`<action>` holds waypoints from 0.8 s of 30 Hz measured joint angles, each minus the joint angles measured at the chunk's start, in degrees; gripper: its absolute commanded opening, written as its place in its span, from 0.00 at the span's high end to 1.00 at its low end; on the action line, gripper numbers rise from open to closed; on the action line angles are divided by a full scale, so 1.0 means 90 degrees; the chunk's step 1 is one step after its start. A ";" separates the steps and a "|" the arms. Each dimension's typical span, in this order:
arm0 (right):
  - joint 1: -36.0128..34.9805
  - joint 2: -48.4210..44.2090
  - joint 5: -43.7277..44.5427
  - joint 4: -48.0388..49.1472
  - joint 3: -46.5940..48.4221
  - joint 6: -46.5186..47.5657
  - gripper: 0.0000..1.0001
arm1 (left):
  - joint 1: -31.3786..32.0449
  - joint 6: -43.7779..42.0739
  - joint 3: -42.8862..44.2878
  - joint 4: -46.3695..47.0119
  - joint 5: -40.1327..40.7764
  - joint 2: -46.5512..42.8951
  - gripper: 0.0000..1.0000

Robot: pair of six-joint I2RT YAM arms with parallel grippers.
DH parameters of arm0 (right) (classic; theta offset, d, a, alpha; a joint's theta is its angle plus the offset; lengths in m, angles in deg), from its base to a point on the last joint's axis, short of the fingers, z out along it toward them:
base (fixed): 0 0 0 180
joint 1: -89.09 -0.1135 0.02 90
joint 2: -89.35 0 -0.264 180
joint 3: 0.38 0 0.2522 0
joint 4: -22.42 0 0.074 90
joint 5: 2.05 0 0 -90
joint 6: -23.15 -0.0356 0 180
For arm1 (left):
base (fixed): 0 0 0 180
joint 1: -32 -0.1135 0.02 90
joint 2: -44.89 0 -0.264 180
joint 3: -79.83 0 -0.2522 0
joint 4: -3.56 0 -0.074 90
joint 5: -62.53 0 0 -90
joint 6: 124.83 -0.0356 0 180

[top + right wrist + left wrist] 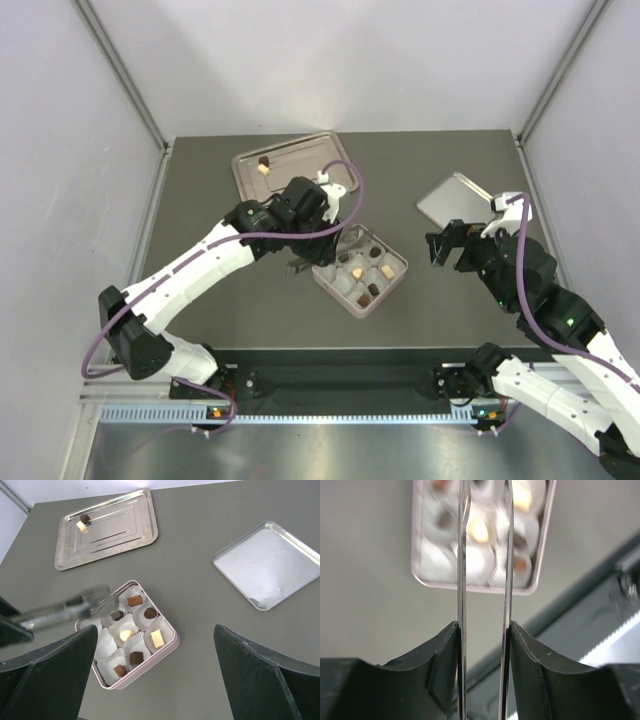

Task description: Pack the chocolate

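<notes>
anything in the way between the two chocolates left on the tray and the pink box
Nothing visible. The dark piece and cream piece lie on the far-left tray, and only bare table separates it from the pink box. The left gripper, holding tweezers, hangs over the box.

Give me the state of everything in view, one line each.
Box: open, seven chocolates in its cups, at least one cup empty.
Left tray: holds two chocolates, one dark, one cream.
Right tray: bare.
Left gripper: part open, gripping the tweezers.
Tweezers: gripped, blades apart, over the box.
Right gripper: open, holding nothing.
</notes>
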 measured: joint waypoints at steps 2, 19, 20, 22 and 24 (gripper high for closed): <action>0.0000 -0.0002 0.0000 0.0002 0.0000 0.0000 0.00 | -0.0032 0.0000 0.0311 0.0049 0.0386 0.0002 0.52; 0.0000 -0.0049 -0.0015 0.0289 -0.0367 0.0219 0.00 | -0.2924 0.0012 0.1501 0.0838 0.1923 0.2416 0.51; 0.0000 -0.0017 -0.0024 0.0345 -0.0367 0.0228 0.00 | -0.2994 0.0029 0.1598 0.0903 0.1940 0.2603 0.51; 0.0000 0.0046 -0.0058 0.0413 -0.0367 0.0277 0.00 | -0.3126 0.0061 0.1792 0.1015 0.1940 0.2973 0.51; 0.0000 0.0114 -0.0095 0.0447 -0.0367 0.0328 0.00 | -0.3218 0.0104 0.1933 0.1139 0.1933 0.3286 0.51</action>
